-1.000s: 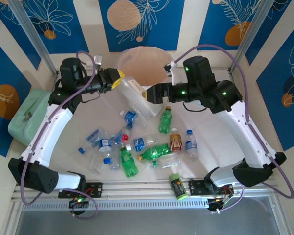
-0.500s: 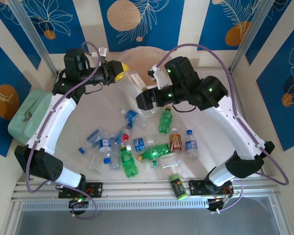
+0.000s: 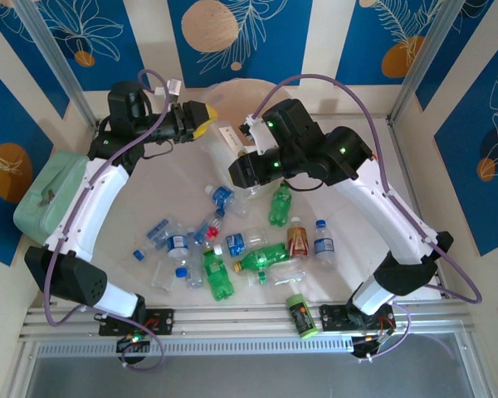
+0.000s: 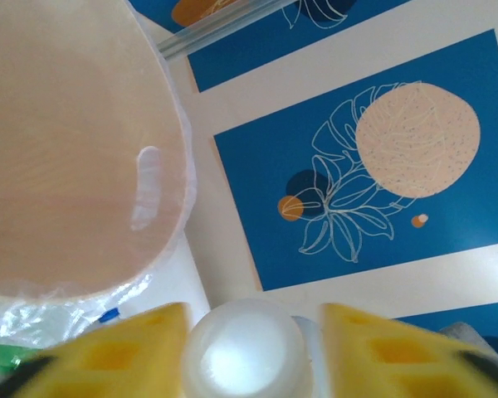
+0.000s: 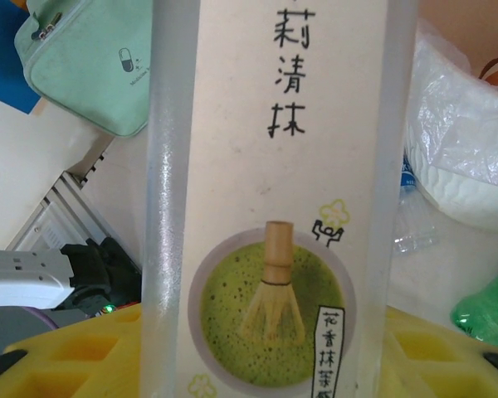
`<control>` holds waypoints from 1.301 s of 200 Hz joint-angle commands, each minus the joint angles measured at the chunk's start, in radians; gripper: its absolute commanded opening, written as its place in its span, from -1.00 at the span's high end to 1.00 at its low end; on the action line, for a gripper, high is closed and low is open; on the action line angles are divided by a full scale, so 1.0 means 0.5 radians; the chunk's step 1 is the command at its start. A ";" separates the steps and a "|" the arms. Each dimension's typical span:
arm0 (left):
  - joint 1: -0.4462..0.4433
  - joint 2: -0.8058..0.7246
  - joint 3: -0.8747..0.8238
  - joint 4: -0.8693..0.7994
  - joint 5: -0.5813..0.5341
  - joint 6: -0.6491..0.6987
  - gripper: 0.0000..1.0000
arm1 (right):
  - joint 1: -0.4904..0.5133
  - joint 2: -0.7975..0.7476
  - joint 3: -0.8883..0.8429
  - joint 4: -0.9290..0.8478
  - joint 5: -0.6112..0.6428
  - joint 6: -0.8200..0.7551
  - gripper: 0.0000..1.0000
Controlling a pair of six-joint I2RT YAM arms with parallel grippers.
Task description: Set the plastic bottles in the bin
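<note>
Right gripper grasps a clear bottle whose label reads 莉清抹 above a matcha-whisk picture.

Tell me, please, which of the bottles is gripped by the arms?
The tall clear bottle with the cream matcha label: the right jaws clamp its body, the left jaws its white end; the other bottles lie loose on the table.

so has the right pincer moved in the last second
Yes. The right pincer, gripping the tall bottle, shifted left and nearer, away from the bin.
</note>
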 commanded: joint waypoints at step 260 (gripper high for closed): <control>-0.094 -0.526 -0.427 -0.417 -1.092 0.612 -0.83 | -0.552 1.150 1.214 -0.022 0.354 0.024 0.18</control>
